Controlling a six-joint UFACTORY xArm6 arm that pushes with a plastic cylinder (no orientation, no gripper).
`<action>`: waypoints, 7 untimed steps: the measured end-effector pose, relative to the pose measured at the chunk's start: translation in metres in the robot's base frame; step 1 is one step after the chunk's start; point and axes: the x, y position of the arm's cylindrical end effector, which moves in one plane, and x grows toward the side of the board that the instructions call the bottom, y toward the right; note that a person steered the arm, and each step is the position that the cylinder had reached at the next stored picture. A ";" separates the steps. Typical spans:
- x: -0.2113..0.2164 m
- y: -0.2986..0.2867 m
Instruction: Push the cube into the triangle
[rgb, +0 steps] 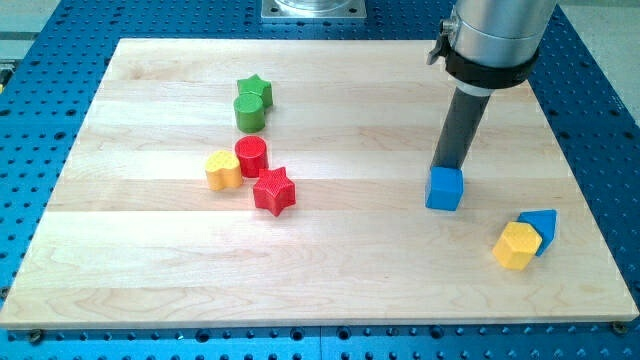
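On the view's right side of the board (330, 290), our tip (447, 166) sat right at the top edge of the blue cube (445, 188), touching it afaict. No jaws on this rig, just a rod, so nothing to call wide or narrow. The blue triangle (541, 228) was lower right of the cube, near but w/ a clear gap, and a yellow block (517, 245) was pressed against the triangle's left. So we weren't done: cube still had to slide down-right, prob past or into that yellow one. The green pair (252, 103), red cylinder (251, 157), red star (274, 190) and yellow heart (222, 170) were well apart on the left, no factor imo.
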 end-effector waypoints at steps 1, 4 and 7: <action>-0.033 -0.025; 0.040 -0.027; 0.007 0.053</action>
